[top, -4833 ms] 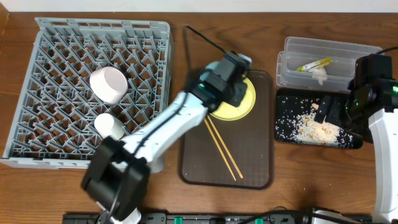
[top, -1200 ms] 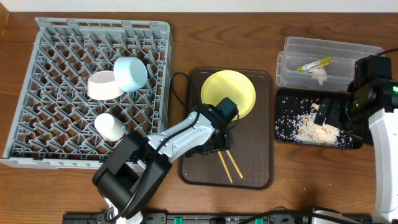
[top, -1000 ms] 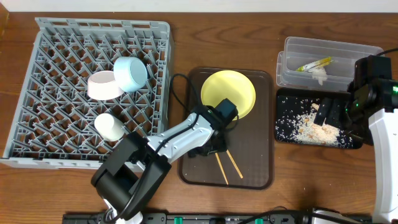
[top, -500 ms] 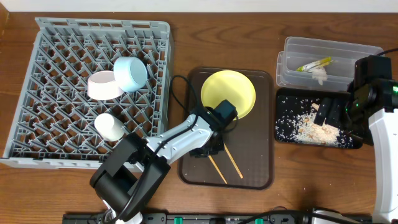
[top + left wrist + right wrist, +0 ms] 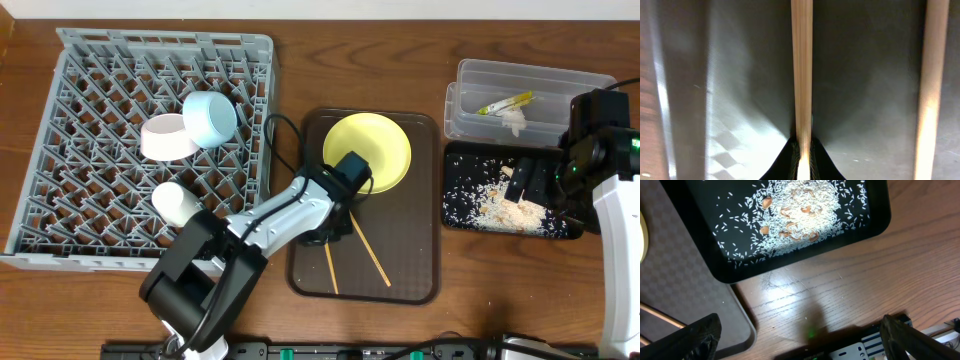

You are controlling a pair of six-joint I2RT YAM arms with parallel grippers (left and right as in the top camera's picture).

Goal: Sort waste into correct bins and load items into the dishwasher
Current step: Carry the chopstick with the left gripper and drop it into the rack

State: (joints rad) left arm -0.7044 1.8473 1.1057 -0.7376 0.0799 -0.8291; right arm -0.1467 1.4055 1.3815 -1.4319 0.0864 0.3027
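My left gripper (image 5: 335, 228) is over the brown serving tray (image 5: 410, 280) and shut on one wooden chopstick (image 5: 801, 75), which points toward the tray's front (image 5: 329, 268). The other chopstick (image 5: 370, 256) lies loose beside it and shows in the left wrist view (image 5: 930, 90). The pale-yellow plate (image 5: 378, 148) sits at the tray's back. The grey dish rack (image 5: 60, 150) holds the white bowl (image 5: 165, 139), light-blue bowl (image 5: 208, 118) and white cup (image 5: 176, 203). My right gripper (image 5: 800, 335) is open over the table beside the black tray (image 5: 455, 205), which holds rice crumbs (image 5: 795, 215).
The clear tub (image 5: 590, 85) at the back right holds the yellow-green wrapper (image 5: 507, 102) and the white tissue (image 5: 515, 120). A black cable (image 5: 280, 130) loops between the rack and the brown tray. My black and metal base runs along the table's front edge.
My left gripper has closed on one chopstick and shifted left, swinging it away from the other. Earlier the light-blue bowl went into the rack. The right arm has not moved.
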